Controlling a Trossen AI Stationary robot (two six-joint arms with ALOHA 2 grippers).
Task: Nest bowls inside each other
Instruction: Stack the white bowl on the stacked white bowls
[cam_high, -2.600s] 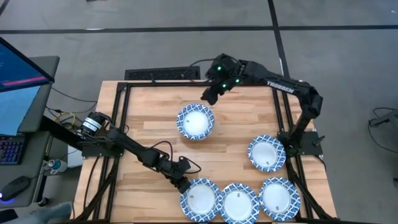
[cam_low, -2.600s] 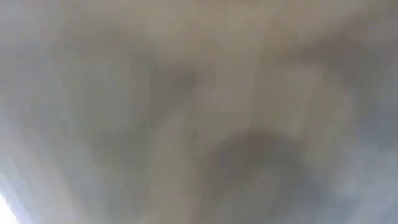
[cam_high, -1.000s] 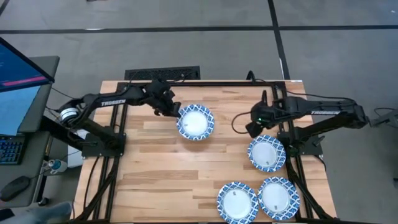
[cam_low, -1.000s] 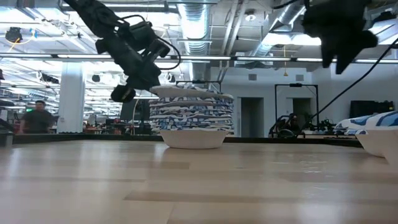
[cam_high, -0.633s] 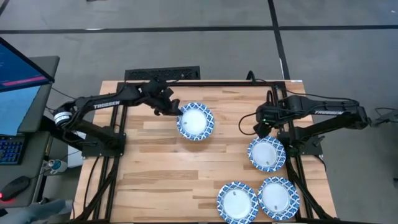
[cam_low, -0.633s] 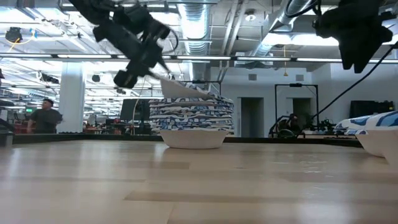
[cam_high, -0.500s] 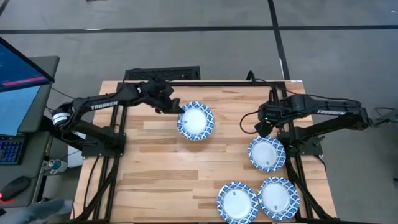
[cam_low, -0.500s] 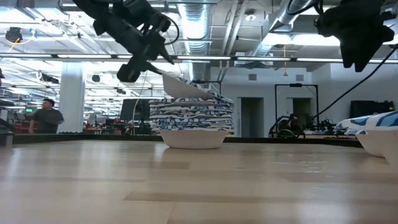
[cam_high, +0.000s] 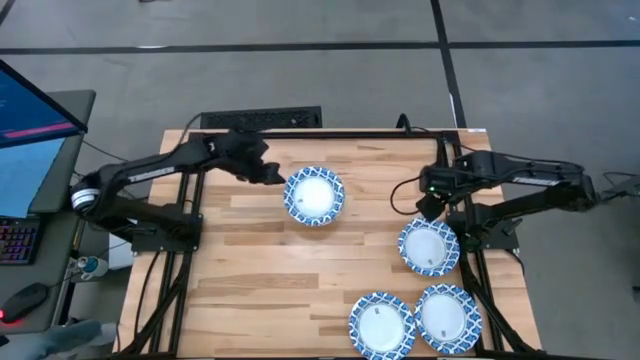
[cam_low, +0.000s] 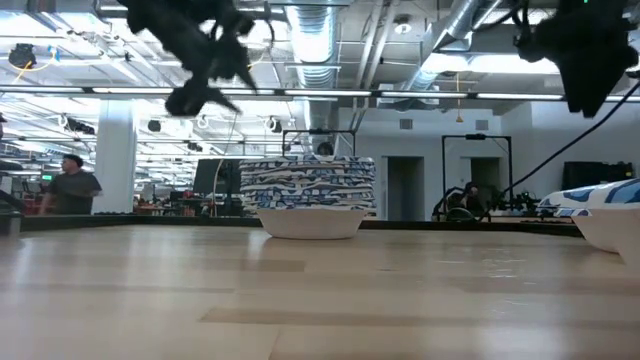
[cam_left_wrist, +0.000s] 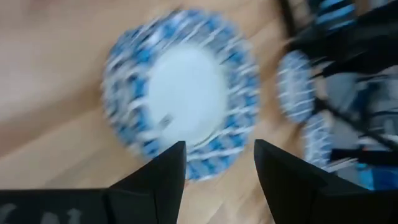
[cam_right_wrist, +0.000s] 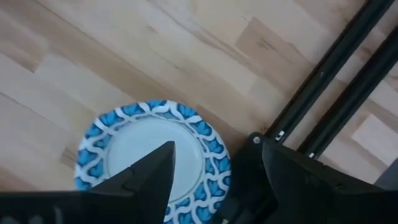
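A stack of nested blue-and-white bowls (cam_high: 314, 195) stands on its base at the table's far middle, and its top bowl lies level (cam_low: 308, 163). My left gripper (cam_high: 272, 173) hovers open up and to the left of the stack (cam_left_wrist: 180, 102), touching nothing. My right gripper (cam_high: 425, 206) hangs open, pointing down, above the far rim of a single bowl (cam_right_wrist: 152, 155) at the table's right. Two more single bowls (cam_high: 381, 323) (cam_high: 447, 318) rest near the front edge.
Black frame rails (cam_high: 195, 190) (cam_high: 455, 180) run along the table's left and right sides, and one passes close beside my right gripper (cam_right_wrist: 329, 81). Bare wood (cam_high: 250, 280) lies at the near left. A person (cam_low: 70, 185) stands in the room far behind.
My left gripper has let go of the top bowl's left rim, risen and drawn back toward the table's left edge. The bowl, tilted with its left rim raised half a second ago, now lies level on the stack. My right gripper has drifted slightly toward the right edge.
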